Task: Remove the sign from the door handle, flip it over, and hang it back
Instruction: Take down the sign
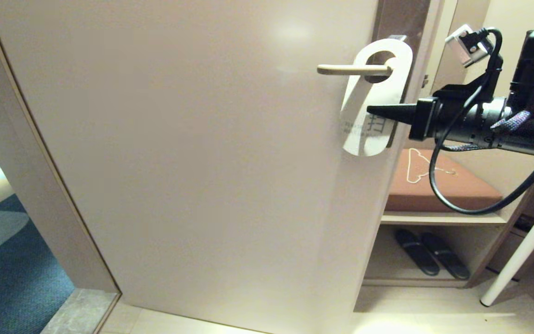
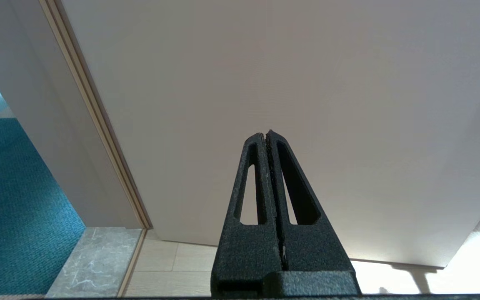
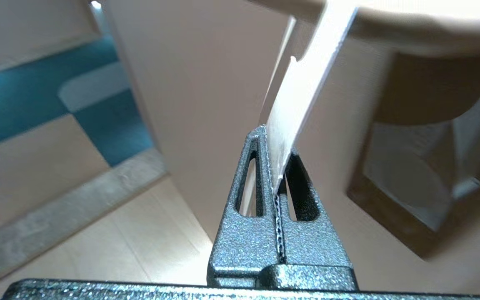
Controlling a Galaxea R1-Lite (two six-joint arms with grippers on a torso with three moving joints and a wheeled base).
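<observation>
The right arm is reaching in level from the right, its wrist pointing toward the door [image 1: 193,153], and the right gripper [image 1: 371,110] is pinching the sign [image 1: 376,99] near its lower half. From the wrist camera the two fingers [image 3: 261,166] are lying pressed together with the card's edge caught between them, the card rising tilted away from the tips. The sign is hanging on the handle [image 1: 352,69], the lever passing through its oval hole, and its white face is turning slightly toward the room, with faint grey print low down that is too small to read.

The left arm is sitting parked low in front of the door; the left gripper [image 2: 268,135] is pointing at the bare panel with its fingers closed flat against each other, holding nothing.

Counting what is standing around: one sign, one handle, one door. Past the door's edge one bench [image 1: 438,218] is carrying one brown cushion [image 1: 461,185], with one thin wire hanger [image 1: 417,167] lying on it. Two dark slippers [image 1: 431,257] are lying side by side on the shelf underneath. One white pole [image 1: 524,246] is leaning at the far right.
</observation>
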